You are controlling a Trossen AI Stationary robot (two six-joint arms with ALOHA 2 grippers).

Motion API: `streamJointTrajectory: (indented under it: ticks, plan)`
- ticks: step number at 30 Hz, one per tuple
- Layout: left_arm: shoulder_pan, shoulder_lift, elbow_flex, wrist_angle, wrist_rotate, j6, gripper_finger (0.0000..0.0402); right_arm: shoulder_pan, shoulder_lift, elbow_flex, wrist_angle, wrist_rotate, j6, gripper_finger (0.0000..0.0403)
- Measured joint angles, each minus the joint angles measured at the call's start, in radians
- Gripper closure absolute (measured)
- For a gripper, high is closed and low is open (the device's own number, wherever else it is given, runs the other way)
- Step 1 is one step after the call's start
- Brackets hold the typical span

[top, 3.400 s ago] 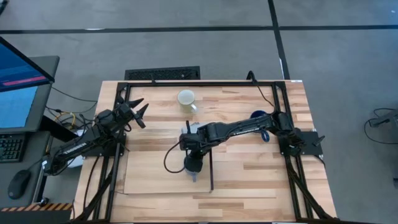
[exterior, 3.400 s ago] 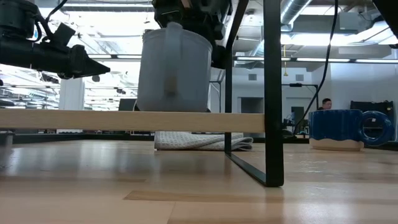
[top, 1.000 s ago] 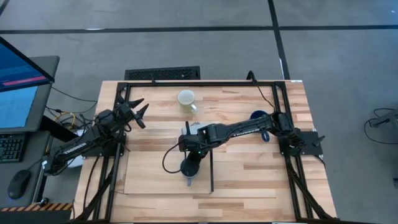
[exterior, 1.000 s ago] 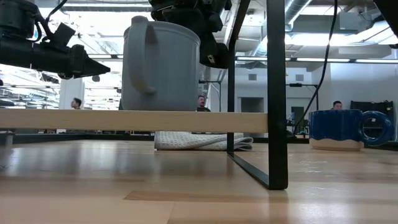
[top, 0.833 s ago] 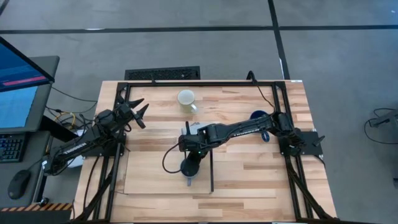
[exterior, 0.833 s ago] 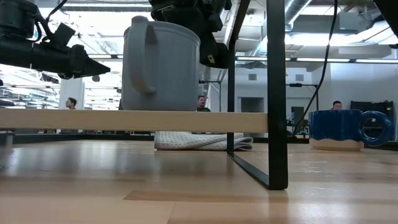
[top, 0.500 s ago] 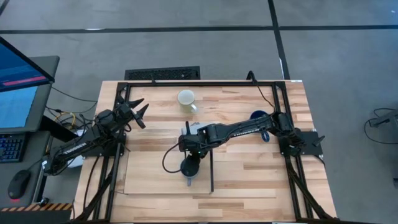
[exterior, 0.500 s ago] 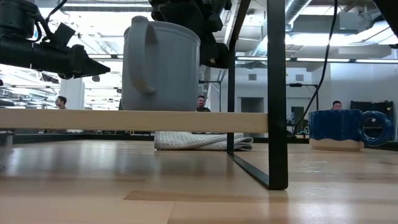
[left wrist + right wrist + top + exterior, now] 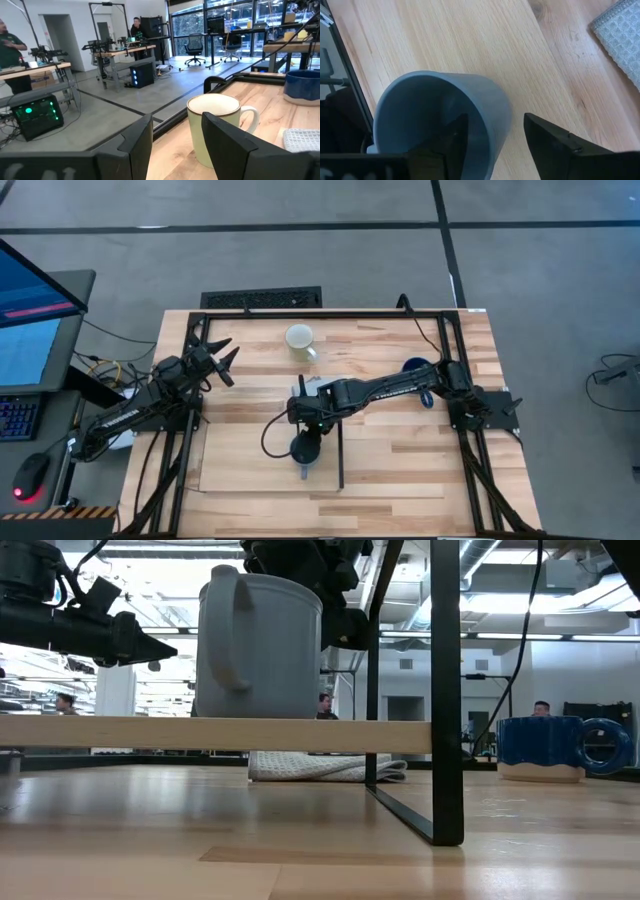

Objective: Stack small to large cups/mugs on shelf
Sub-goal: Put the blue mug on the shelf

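Slate-grey, the small mug (image 9: pixel 258 645) now sits flat on the shelf (image 9: pixel 215 734), near its right edge beside the black upright, shifted slightly left and turned so its handle shows at the left, where a few seconds ago it stood a little further right. Over the last second it has not moved at all. The right gripper (image 9: pixel 492 137) hangs just above it with its fingers (image 9: pixel 555 145) spread, one inside the rim and one outside, no longer pinching the wall. I judge the first mug placed and released, so the arm is free to lift away. The navy mug (image 9: pixel 558 748) waits on the table at the right and the cream mug (image 9: pixel 300 339) at the far side. The left gripper (image 9: pixel 172 145) idles near the cream mug, fingers apart, unchanged throughout.
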Motion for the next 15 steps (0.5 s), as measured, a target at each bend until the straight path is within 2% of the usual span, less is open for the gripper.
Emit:
streamJointTrajectory:
  ticks: [15]
  plan:
    - [0.000, 0.000, 0.000, 0.000, 0.000, -0.001, 0.0239, 0.001, 0.000, 0.071, -0.067, -0.011, -0.006, 0.0189]
